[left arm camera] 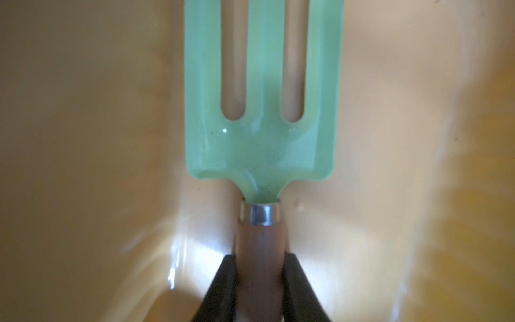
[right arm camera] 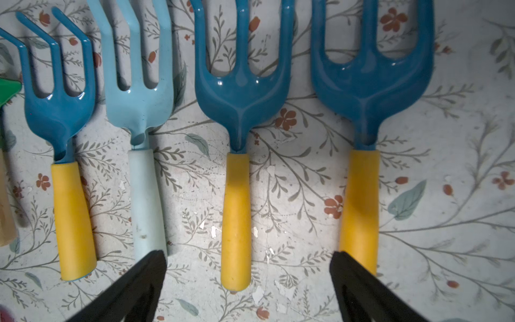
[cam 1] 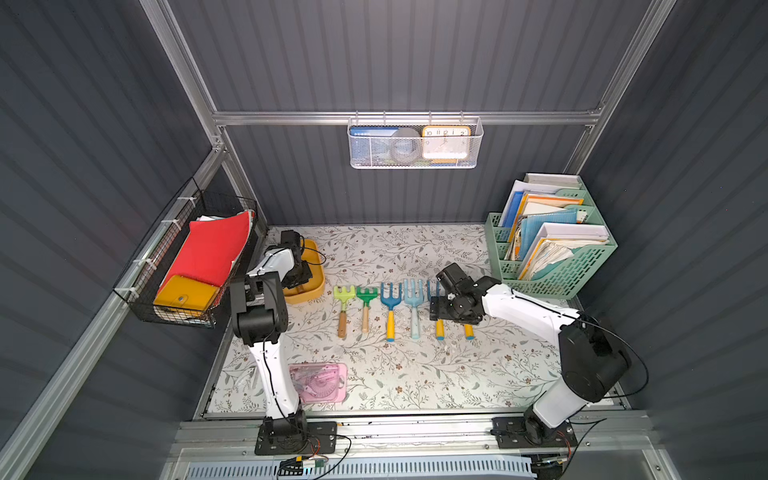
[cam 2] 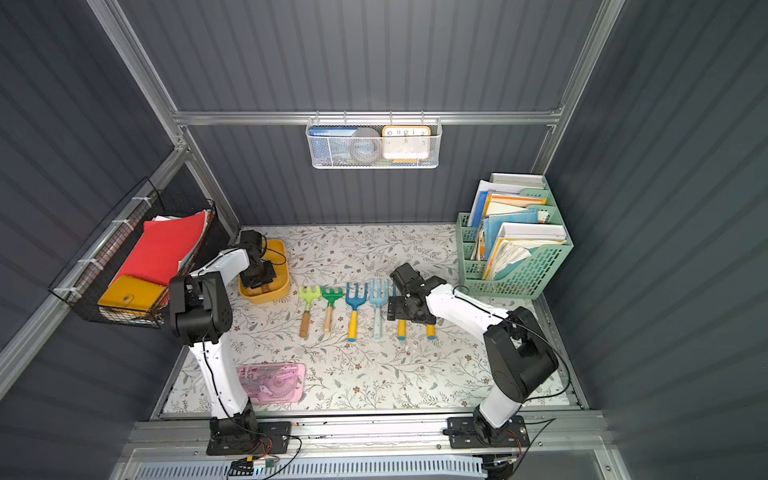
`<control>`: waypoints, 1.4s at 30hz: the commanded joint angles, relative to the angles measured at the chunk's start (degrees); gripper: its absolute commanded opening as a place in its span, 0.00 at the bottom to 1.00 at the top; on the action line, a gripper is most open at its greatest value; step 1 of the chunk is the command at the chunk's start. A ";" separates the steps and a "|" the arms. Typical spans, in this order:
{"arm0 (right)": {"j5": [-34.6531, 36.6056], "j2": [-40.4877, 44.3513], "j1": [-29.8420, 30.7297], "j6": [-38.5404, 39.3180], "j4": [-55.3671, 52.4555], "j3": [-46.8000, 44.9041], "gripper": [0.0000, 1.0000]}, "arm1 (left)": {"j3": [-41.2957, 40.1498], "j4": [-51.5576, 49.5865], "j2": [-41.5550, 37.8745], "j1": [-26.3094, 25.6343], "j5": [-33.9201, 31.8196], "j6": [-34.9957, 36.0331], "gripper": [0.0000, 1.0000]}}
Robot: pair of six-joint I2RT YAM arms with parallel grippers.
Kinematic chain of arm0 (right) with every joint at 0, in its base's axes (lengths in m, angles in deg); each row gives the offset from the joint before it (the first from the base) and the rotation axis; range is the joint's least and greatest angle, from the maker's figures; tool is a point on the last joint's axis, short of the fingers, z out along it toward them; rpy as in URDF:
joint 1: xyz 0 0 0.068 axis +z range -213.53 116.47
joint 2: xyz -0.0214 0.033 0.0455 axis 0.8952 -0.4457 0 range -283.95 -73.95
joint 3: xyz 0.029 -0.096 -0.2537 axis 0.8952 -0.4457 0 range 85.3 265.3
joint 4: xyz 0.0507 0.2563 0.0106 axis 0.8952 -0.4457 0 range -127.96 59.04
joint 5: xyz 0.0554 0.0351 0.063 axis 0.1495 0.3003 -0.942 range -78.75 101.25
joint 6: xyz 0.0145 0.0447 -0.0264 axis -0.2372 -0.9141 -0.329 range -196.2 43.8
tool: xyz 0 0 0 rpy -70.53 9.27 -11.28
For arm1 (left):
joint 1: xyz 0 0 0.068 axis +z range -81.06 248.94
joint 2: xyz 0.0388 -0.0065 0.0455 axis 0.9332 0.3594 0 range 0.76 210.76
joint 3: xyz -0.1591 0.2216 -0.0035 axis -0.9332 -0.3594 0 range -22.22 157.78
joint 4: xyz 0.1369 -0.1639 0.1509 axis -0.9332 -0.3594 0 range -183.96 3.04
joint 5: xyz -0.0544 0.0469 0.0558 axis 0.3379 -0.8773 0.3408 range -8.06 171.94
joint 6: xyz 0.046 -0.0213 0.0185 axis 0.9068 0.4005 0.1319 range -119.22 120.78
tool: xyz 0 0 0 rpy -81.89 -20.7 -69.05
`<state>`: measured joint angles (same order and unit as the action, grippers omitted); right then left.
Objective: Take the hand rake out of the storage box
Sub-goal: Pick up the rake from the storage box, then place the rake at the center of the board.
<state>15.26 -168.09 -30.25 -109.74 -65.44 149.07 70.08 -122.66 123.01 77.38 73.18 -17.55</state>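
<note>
Rake and box first: the pale green hand rake [left arm camera: 262,139] lies inside the storage box [cam 1: 316,287], and the left gripper [left arm camera: 260,278] reaches down into that box, both black fingers [left arm camera: 223,290] clamped against the rake's wooden handle [left arm camera: 260,245] (tines pointing away from the fingers). Outside the box, over the far end of the row of rakes [cam 1: 390,307] laid beside it, the right gripper [right arm camera: 248,255] hangs with jaws spread wide, holding nothing.
</note>
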 commanded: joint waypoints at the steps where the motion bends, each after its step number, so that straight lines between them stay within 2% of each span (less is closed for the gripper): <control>1: -0.27 0.06 0.37 0.48 -0.49 1.36 0.97 | 2.71 -0.93 -4.45 0.21 -0.76 2.15 0.09; 6: 0.05 0.93 0.30 0.58 -0.53 1.10 0.97 | 2.51 0.71 -8.22 -2.57 0.23 2.83 0.09; 16: 0.21 1.93 0.28 0.50 -0.90 0.93 0.97 | 6.08 -1.30 -13.12 -14.72 -2.46 4.15 0.09; 19: 0.31 2.12 0.27 0.40 -0.90 0.75 0.97 | 4.73 -1.56 -13.49 -16.59 1.07 4.59 0.09; 21: 0.30 2.13 0.30 0.36 -0.93 0.83 0.96 | 2.49 -1.56 -13.15 -16.71 3.96 4.52 0.09; 28: 0.13 2.65 0.38 0.40 -0.92 0.66 0.97 | -5.71 -1.21 -13.63 -16.61 7.32 3.50 0.08; 33: -0.12 2.75 0.32 0.36 -0.89 0.92 0.97 | -7.18 -1.98 -12.75 -16.36 8.15 4.43 0.08; 38: 0.13 3.18 0.30 0.33 -0.97 0.66 0.97 | -9.08 -2.63 -12.96 -14.27 8.23 3.93 0.08; 42: -0.29 3.03 0.30 0.23 -0.47 0.39 0.97 | -13.90 -1.42 -15.94 -11.28 9.12 2.95 0.08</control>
<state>15.26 -165.97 -30.10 -109.77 -65.22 149.07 58.91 -123.38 110.27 64.12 81.53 -14.22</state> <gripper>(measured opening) 0.966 0.268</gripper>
